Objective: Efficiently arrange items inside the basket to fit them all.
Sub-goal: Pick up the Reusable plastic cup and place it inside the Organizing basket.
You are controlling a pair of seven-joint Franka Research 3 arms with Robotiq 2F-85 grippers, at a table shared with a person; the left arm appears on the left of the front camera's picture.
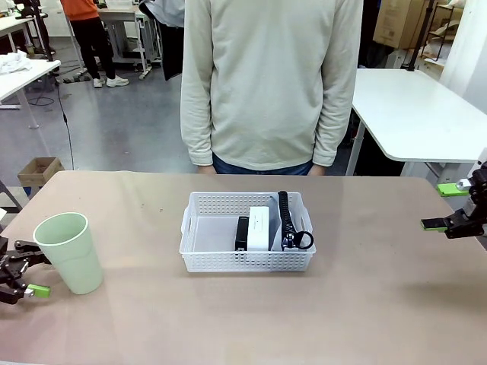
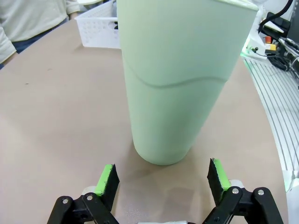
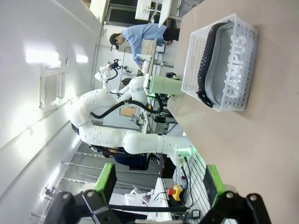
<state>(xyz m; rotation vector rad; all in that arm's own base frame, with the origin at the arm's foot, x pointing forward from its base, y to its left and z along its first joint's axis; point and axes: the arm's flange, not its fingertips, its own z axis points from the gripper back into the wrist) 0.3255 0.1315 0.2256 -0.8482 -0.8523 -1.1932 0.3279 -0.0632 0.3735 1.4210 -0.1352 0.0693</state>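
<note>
The white perforated basket [image 1: 205,242] sits mid-table in front of the person. Inside it, standing on edge toward its right half, are a small black slab [image 1: 242,232], a white box [image 1: 260,227] and the grey "CAMPUS" pouch [image 3: 229,65] with its black zipper [image 1: 286,217] up. The pale green cup [image 1: 70,252] stands upright on the table at the far left. My left gripper [image 1: 23,275] is open just left of the cup; in the left wrist view the cup [image 2: 180,79] stands just beyond the fingers [image 2: 108,179]. My right gripper [image 1: 449,205] is open and empty at the far right.
The person stands at the far edge behind the basket, arms hanging down. Bare tabletop [image 1: 380,304] lies between the basket and my right gripper. The basket's left half [image 1: 214,230] is unoccupied. A white table [image 1: 415,114] stands behind on the right.
</note>
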